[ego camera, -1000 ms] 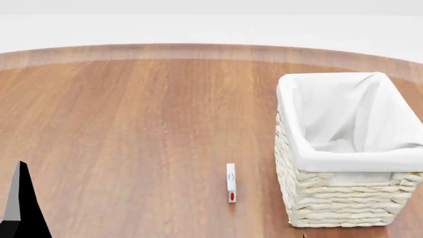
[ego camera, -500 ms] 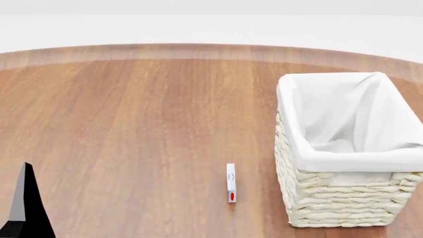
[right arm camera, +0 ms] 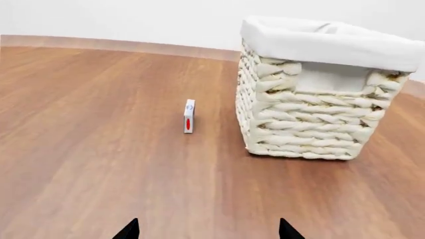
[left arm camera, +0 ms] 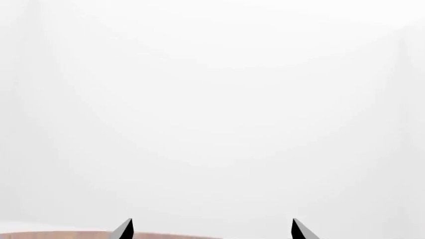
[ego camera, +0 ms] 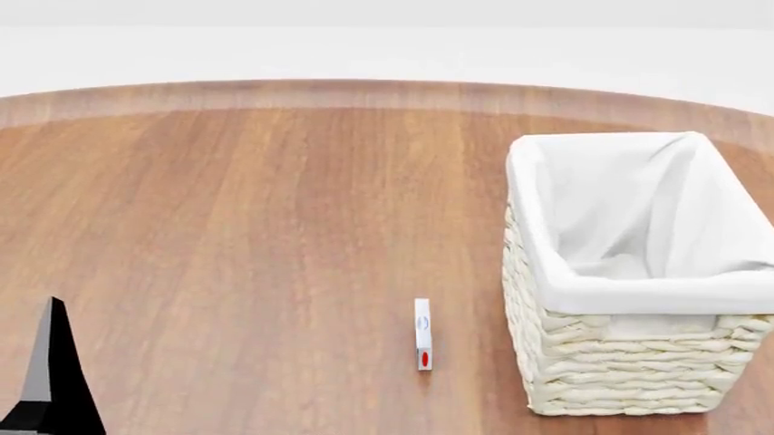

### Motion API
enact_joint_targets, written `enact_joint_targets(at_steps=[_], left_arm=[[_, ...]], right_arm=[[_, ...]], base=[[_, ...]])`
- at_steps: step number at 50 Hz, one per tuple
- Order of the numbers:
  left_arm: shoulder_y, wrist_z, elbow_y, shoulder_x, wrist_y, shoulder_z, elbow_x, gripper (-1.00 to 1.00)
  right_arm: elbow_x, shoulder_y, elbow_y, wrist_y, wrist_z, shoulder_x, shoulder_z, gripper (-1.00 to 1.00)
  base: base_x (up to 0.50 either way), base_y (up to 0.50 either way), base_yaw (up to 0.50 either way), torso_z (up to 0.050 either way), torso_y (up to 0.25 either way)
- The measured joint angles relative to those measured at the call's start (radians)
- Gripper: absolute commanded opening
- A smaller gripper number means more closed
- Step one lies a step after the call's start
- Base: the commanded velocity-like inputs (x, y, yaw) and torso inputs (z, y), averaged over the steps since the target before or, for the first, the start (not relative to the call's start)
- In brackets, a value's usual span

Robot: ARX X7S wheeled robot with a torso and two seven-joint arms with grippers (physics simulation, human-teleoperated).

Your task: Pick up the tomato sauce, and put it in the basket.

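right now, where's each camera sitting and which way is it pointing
Head view: high up, looking forward and down at the table, basket and small white box; left gripper's finger shows.
Left wrist view: faces blank white background; fingertips and a sliver of table.
Right wrist view: low, facing the basket and box; fingertips show.
Head and right wrist views share basket and box.

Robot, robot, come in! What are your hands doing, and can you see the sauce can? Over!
Left gripper open, empty. Right gripper open, empty. No tomato sauce can visible. Cream woven wicker basket upright; small white box with red mark standing apart from it.
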Motion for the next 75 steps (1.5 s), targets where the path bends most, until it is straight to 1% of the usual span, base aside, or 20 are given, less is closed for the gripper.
enact_joint_targets(at_steps=[20, 40, 66, 75], left_arm=[[-0.001, -0.001, -0.022, -0.005, 0.011, 0.002, -0.011, 1.0], [0.0, -0.003, -0.032, -0.01, 0.019, 0.011, -0.016, 1.0], [-0.002, -0.013, -0.027, -0.017, 0.02, 0.019, -0.02, 1.0], [-0.003, -0.015, -0.028, -0.019, 0.023, 0.021, -0.02, 1.0]], right_arm=[[0.075, -0.005, 0.055, 0.069, 0.006, -0.008, 0.008, 1.0], [0.092, -0.009, 0.095, 0.082, 0.018, -0.011, 0.005, 1.0], [0.08, 0.079, 0.349, -0.036, -0.015, -0.062, -0.022, 1.0], [0.07, 0.119, 0.401, -0.071, -0.023, -0.077, -0.033, 1.0]], base=[[0.0, 0.0, 0.0, 0.0, 0.0], [0.0, 0.0, 0.0, 0.0, 0.0], [0.0, 0.0, 0.0, 0.0, 0.0], [0.0, 0.0, 0.0, 0.0, 0.0]])
